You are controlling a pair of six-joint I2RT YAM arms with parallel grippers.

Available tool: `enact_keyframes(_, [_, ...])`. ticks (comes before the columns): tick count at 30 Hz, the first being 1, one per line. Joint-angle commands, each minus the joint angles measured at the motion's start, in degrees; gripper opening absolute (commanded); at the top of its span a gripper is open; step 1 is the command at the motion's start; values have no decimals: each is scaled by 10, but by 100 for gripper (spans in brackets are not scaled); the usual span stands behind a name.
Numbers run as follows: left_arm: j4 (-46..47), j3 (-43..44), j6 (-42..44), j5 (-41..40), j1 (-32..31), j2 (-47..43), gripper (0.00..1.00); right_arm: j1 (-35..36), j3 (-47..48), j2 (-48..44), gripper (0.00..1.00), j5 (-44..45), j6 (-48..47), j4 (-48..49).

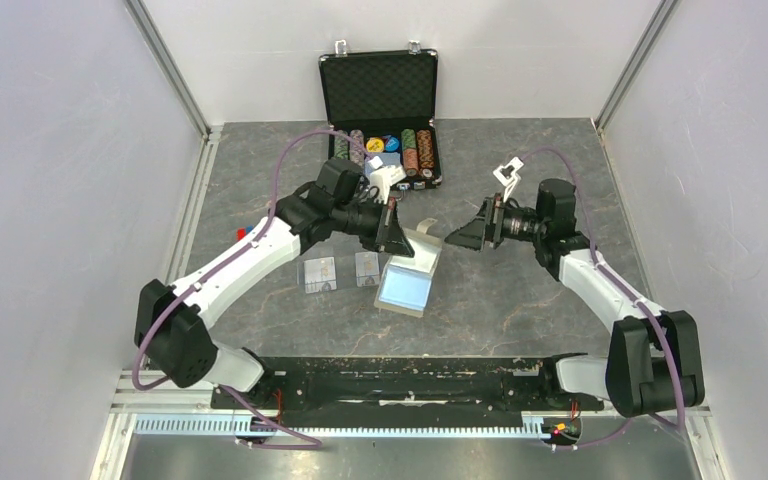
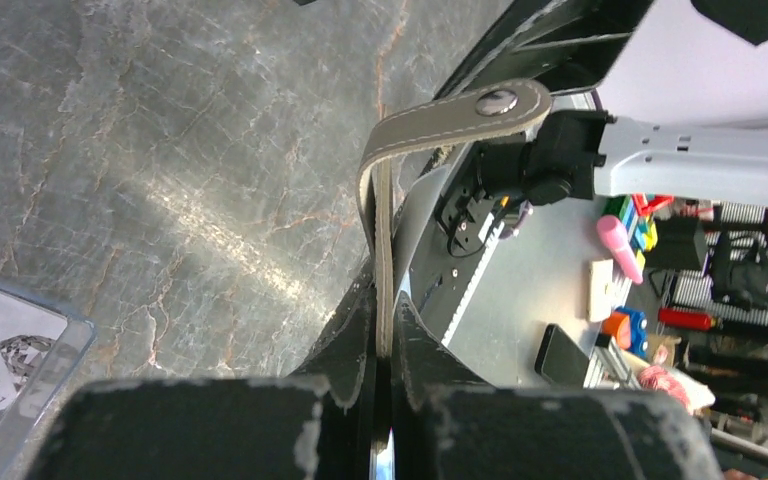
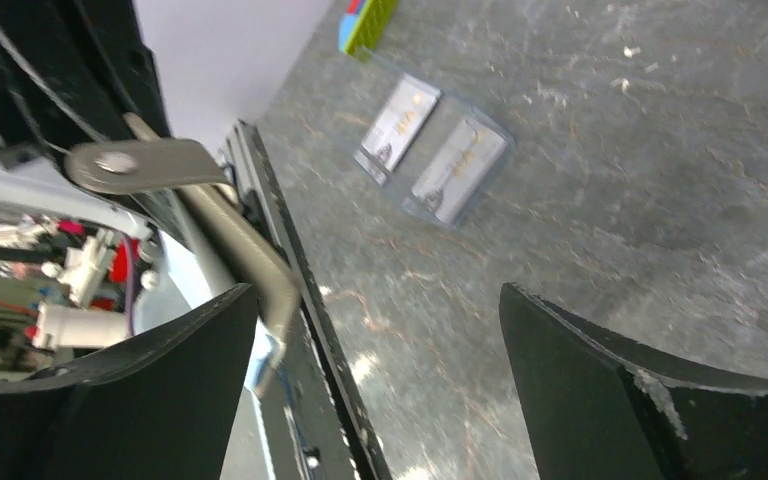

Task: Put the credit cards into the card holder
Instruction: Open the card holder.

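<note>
The taupe card holder (image 1: 407, 288) is held open above mid-table, its light blue lining facing up. My left gripper (image 1: 397, 232) is shut on its raised flap; in the left wrist view the taupe strap with a metal snap (image 2: 460, 112) rises from between the left gripper (image 2: 384, 300) jaws. My right gripper (image 1: 465, 232) stands open just right of the holder with nothing between its fingers. In the right wrist view the right gripper (image 3: 380, 300) faces the tab (image 3: 150, 165). Two credit cards (image 1: 320, 273) (image 1: 367, 268) lie flat in clear sleeves left of the holder, also seen from the right wrist (image 3: 398, 125) (image 3: 457, 165).
An open black poker-chip case (image 1: 380, 95) stands at the back with several rows of chips (image 1: 410, 150). A small red and blue object (image 1: 250, 232) lies by the left arm. White walls close in the table on the left, right and back.
</note>
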Motion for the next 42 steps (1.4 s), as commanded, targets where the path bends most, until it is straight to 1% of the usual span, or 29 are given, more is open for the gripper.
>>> enact_keyframes(1, [-81, 61, 87, 70, -10, 27, 2, 4, 38, -7, 94, 0, -174, -179])
enact_keyframes(10, [-87, 76, 99, 114, -24, 52, 2, 58, 46, -13, 96, -47, -197, -177])
enact_keyframes(15, [-101, 81, 108, 113, -29, 63, 2, 80, 54, -9, 94, -56, -194, -172])
enact_keyframes(20, [-175, 102, 148, 53, -37, 83, 2, 80, 65, -15, 94, -41, -186, -171])
enact_keyframes(23, [-202, 109, 156, 11, -37, 89, 2, 80, 71, -15, 94, -43, -183, -171])
enact_keyframes(25, [-206, 111, 157, 1, -37, 90, 2, 81, 71, -11, 94, -48, -183, -171])
enact_keyframes(28, [-205, 113, 162, 14, -38, 91, 2, 99, 70, 0, 94, -48, -196, -185])
enact_keyframes(33, [-203, 126, 173, 44, -44, 93, 2, 152, 72, 23, 94, -14, -217, -203])
enact_keyframes(36, [-203, 129, 176, 53, -47, 92, 2, 160, 74, 32, 94, -4, -222, -203])
enact_keyframes(38, [-203, 130, 177, 58, -48, 93, 2, 162, 79, 42, 90, -10, -222, -202])
enact_keyframes(39, [-200, 128, 176, 61, -49, 92, 3, 164, 83, 46, 85, -16, -222, -202])
enact_keyframes(40, [-198, 127, 175, 63, -49, 92, 3, 167, 87, 51, 79, -24, -222, -202])
enact_keyframes(42, [-191, 125, 169, 60, -49, 89, 4, 171, 93, 59, 57, -38, -222, -202])
